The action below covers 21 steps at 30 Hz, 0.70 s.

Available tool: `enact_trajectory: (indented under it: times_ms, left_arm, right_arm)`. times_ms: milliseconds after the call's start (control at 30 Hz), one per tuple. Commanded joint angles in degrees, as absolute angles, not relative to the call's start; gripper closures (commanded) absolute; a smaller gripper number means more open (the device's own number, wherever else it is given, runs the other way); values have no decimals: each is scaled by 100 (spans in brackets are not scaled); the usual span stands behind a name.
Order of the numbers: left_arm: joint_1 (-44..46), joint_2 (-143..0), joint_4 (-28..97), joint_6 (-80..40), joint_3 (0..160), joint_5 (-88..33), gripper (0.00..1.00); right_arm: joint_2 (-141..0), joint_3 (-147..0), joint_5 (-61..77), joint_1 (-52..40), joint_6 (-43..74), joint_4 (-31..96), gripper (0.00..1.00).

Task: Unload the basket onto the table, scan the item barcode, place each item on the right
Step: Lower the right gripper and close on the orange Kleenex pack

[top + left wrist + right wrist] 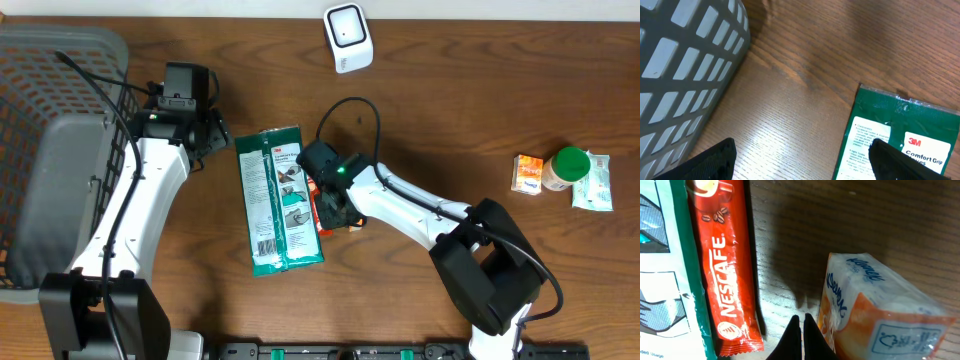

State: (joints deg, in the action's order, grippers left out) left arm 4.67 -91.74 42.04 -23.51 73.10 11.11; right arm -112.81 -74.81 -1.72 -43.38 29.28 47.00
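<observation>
A green 3M glove package (280,200) lies flat mid-table, its top edge also in the left wrist view (900,135). Beside its right edge lie a red Nescafe sachet (722,265) and an orange-and-white tissue pack (875,310). My right gripper (801,325) is shut with nothing in it, its tips down on the wood between sachet and tissue pack; from overhead it (335,205) covers most of both. My left gripper (802,160) is open above bare wood just left of the package's top corner, holding nothing. The white scanner (345,38) stands at the back.
A grey mesh basket (55,150) fills the left side, its wall close to my left gripper (685,65). At the far right sit an orange box (528,173), a green-capped bottle (567,168) and a pale packet (595,185).
</observation>
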Motion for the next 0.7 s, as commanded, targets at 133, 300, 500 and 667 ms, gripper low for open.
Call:
enact_trajectory:
  times_ms: [133, 300, 500, 667]
  left_arm:
    - [469, -9172, 4219, -2294, 7336, 1208, 15]
    - [469, -9172, 4219, -2294, 7336, 1210, 14]
    - [469, -9172, 4219, -2294, 7336, 1210, 15]
    - [469, -9172, 4219, -2294, 7336, 1208, 15]
  right_arm:
    - [-11246, -7843, -54, -4377, 2600, 4812, 94]
    - [-11111, -8066, 207, -4377, 2458, 4858, 91]
    - [-11015, -8073, 174, -4377, 2458, 4869, 89]
    - [-11026, -8066, -257, -4370, 2460, 5100, 92]
